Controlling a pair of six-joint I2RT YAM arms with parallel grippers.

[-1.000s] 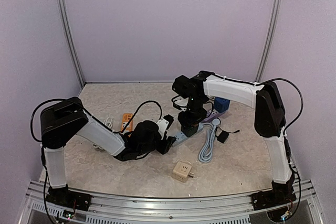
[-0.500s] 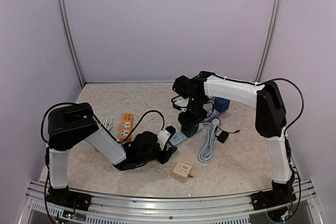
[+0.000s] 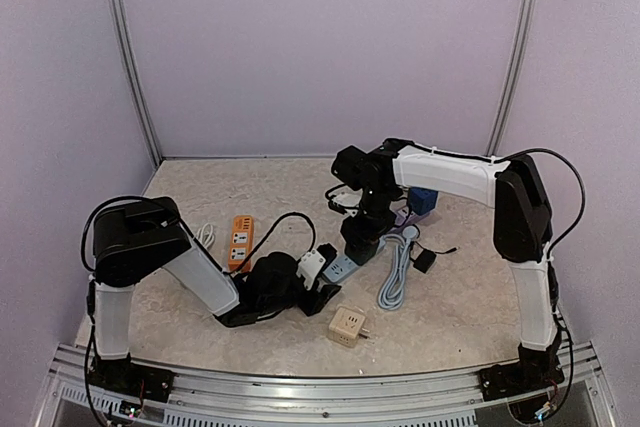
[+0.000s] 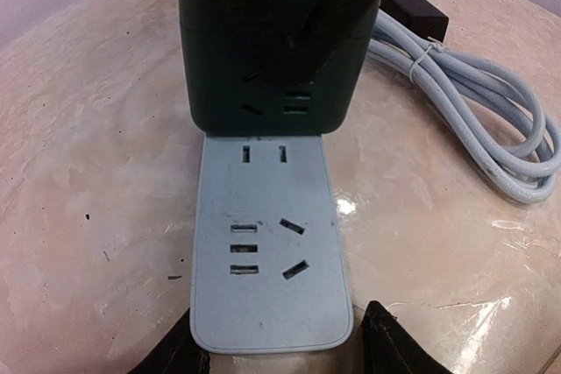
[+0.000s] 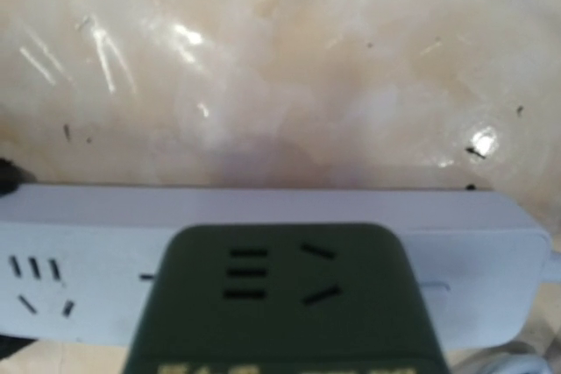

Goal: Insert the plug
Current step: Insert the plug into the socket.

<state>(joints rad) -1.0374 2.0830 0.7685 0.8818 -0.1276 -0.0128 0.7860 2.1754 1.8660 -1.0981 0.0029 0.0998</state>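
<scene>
A pale blue power strip [image 4: 267, 251] lies flat on the table and also shows in the top view [image 3: 343, 267]. My left gripper [image 4: 276, 355] has its jaws against the two sides of the strip's near end, its fingers [image 4: 175, 355] at the corners. My right gripper [image 3: 361, 230] is shut on a dark green cube adapter [image 4: 272, 50] from above and holds it down on the far part of the strip. The right wrist view shows the adapter [image 5: 280, 304] over the strip [image 5: 79, 234]. Its pins are hidden.
The strip's coiled pale cable [image 3: 395, 272] lies to the right, with a small black plug [image 3: 424, 259] beside it. A cream cube adapter [image 3: 347, 324] sits near the front. An orange power strip [image 3: 239, 239] and a white cable [image 3: 205, 237] lie left. A blue box [image 3: 422, 199] stands behind.
My left arm has swung lower and toward the front, and its gripper has settled at the strip's near end. My right gripper with the green adapter has shifted only slightly.
</scene>
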